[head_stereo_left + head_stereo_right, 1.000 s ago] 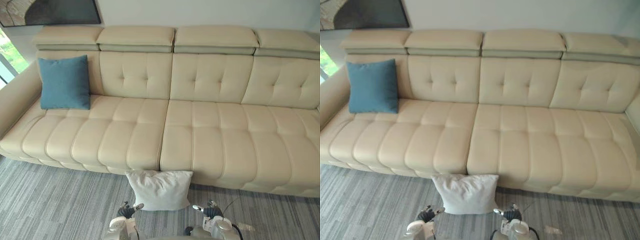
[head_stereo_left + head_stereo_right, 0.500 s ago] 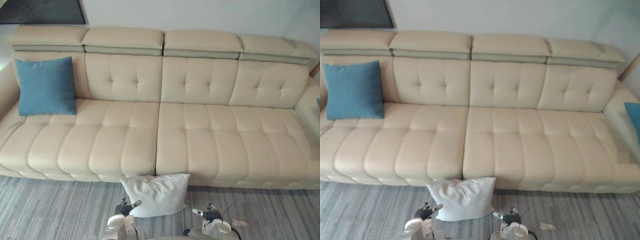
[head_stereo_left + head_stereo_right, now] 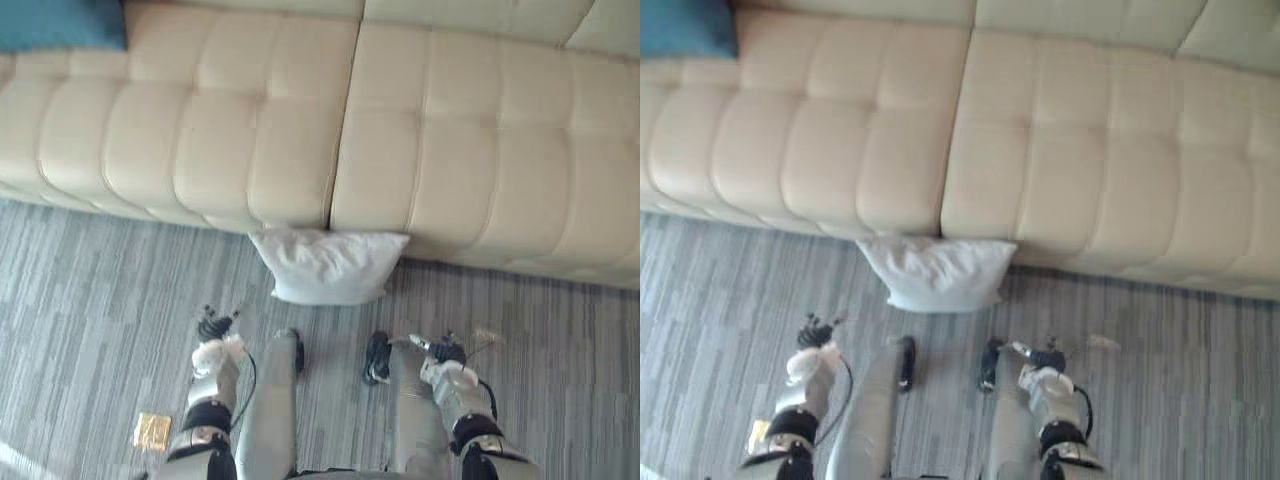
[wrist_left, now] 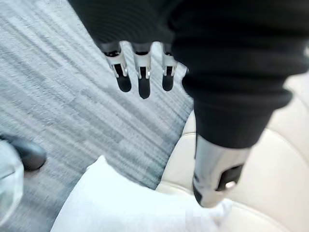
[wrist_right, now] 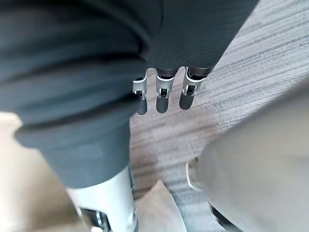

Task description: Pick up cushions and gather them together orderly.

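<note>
The white cushion [image 3: 328,265] is on the grey carpet [image 3: 90,300], directly in front of the cream sofa [image 3: 470,150]. It sits below the seam where two seat sections of the sofa meet. Its long axis runs along the front edge of the sofa, and its upper long edge touches the sofa base. The two upper corners point out to the sides. The edge away from the sofa looks shorter, so the cushion seems to lean on the sofa, but I cannot tell if it stands or lies flat.

A blue cushion [image 3: 60,25] is on the sofa seat at its far left end. It is cut off by the picture edge and shows as a strip.

The left hand [image 3: 214,328] hangs over the carpet, in front of the sofa and apart from the white cushion. In its wrist view the fingers [image 4: 143,72] are straight and side by side, with the thumb stretched away from them, and they hold nothing. The right hand [image 3: 443,352] is also low over the carpet, on the other side of the white cushion. Its fingers [image 5: 162,94] are loosely extended and empty.

A small yellowish flat thing [image 3: 152,430] lies on the carpet, farther from the sofa than the left hand. A pale scrap [image 3: 487,337] lies near the right hand. Both are too small to identify.
</note>
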Robot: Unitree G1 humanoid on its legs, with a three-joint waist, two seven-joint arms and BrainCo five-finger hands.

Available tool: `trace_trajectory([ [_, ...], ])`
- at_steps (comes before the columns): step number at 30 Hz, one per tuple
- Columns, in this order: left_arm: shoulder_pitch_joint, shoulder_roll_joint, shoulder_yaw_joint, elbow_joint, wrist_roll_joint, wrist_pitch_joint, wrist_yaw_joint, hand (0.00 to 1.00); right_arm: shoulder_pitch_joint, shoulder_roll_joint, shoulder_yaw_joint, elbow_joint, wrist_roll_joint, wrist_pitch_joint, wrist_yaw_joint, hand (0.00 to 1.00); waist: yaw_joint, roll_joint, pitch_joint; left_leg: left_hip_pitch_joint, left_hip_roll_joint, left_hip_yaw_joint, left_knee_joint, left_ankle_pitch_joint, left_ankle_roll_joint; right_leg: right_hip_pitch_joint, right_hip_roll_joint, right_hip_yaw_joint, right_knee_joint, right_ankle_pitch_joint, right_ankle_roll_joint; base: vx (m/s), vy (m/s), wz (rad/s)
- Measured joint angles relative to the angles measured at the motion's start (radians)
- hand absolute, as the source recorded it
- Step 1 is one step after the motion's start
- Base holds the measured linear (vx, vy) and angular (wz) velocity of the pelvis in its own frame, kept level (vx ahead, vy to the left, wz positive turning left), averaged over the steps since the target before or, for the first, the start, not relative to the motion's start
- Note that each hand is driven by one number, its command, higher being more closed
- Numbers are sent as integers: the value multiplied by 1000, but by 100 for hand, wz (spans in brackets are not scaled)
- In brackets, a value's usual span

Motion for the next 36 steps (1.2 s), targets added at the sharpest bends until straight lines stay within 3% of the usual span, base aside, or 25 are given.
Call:
trace_trajectory([
  [6,-185,113,-59,-33,1,-1,18,0,-206,-69,27,-103,38,-17,-4,0,-5,-1,63,-183,9,-14,53,36,-7,-182,9,5,48,38,-9,-110,-36,-3],
  [8,-281,141,-121,-38,14,-1,19,0,-306,-99,88,-154,35,-23,-4,0,-8,-1,94,-251,10,-18,92,43,-14,-250,9,8,91,44,-20,-45,-14,0],
  [18,-538,119,-240,-77,29,-4,70,0,-583,-82,206,-226,31,-42,-39,0,-9,0,127,-447,8,-30,165,51,-27,-461,10,19,190,36,-14,-39,2,1],
  [19,-557,113,-242,-77,28,-7,74,0,-597,-77,214,-234,31,-42,-42,100,-9,-1,128,-460,7,-31,170,51,-27,-476,9,20,197,31,-10,-33,21,2],
  [20,-591,99,-247,-78,27,-12,97,100,-625,-71,224,-251,30,-42,-46,100,-9,0,128,-485,5,-35,178,51,-27,-501,10,20,208,31,-9,-39,29,3],
  [30,-623,98,-278,-146,21,-15,195,100,-649,-59,242,-267,35,-42,-80,100,-16,-2,141,-533,4,-45,202,58,-40,-552,11,14,244,27,-13,-12,12,1],
  [36,-543,88,-351,-340,20,-17,208,100,-500,-40,243,-445,64,-46,-82,100,-29,-2,140,-494,4,-56,195,64,-51,-511,11,7,236,31,-21,0,0,0],
])
